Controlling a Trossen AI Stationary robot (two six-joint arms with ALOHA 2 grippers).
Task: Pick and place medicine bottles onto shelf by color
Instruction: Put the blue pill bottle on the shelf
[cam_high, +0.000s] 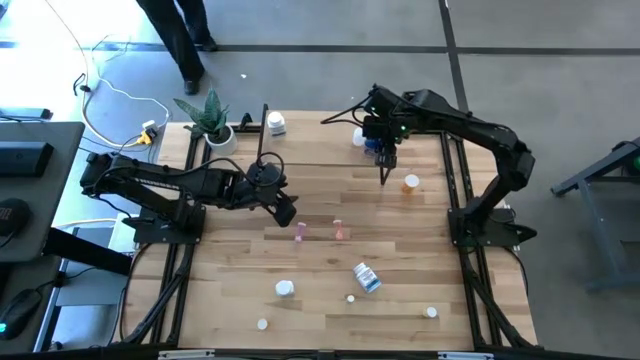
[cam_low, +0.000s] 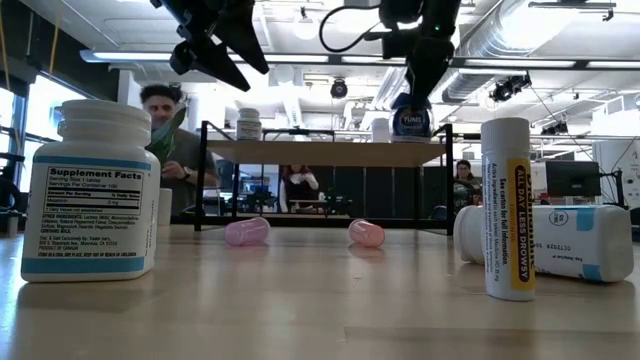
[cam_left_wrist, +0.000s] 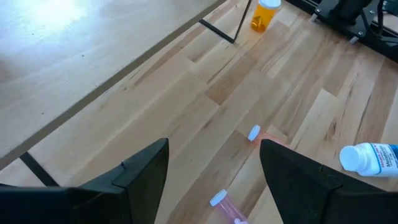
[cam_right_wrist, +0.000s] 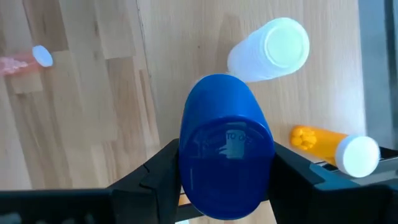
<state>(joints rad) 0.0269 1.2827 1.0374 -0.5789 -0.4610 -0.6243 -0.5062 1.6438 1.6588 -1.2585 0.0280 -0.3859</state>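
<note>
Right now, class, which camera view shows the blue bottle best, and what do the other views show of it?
The right wrist view: the blue bottle fills the picture, clamped between the right gripper's fingers. The low view shows the blue bottle standing on the shelf, small. The high view mostly hides it under the arm; the left wrist view misses it.

A potted plant (cam_high: 209, 117) stands at the table's (cam_high: 330, 300) far-left corner; a person (cam_low: 165, 135) stands beyond.

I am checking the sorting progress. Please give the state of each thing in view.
right gripper: shut on blue bottle, over the shelf
left gripper: open, empty
pink bottles: lying on table, in front of shelf
orange bottle: on table
white bottle: upright on shelf
</note>
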